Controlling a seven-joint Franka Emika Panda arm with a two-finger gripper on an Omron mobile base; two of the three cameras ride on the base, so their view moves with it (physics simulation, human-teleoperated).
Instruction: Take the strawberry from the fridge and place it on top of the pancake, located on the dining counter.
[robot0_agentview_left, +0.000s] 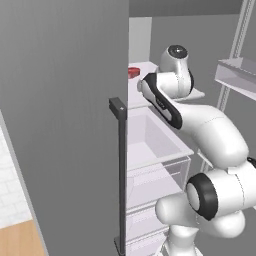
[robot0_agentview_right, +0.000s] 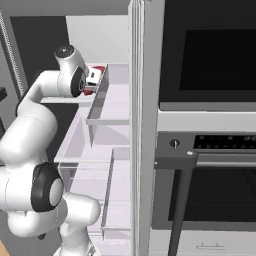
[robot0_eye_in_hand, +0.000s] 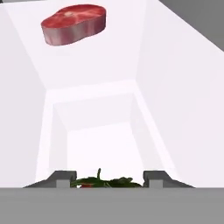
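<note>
Fridge door swung open, arm reaching in at upper shelf level. Claw partly closed, fingertips flanking green leafy cap and sliver of red: strawberry, right at claw mouth, between tips, already clamped. Judgement: berry gripped, to carry it out of fridge. Raw meat slab lies further back on same white shelf, well apart from berry, so no obstruction. Drawers below untouched.
</note>
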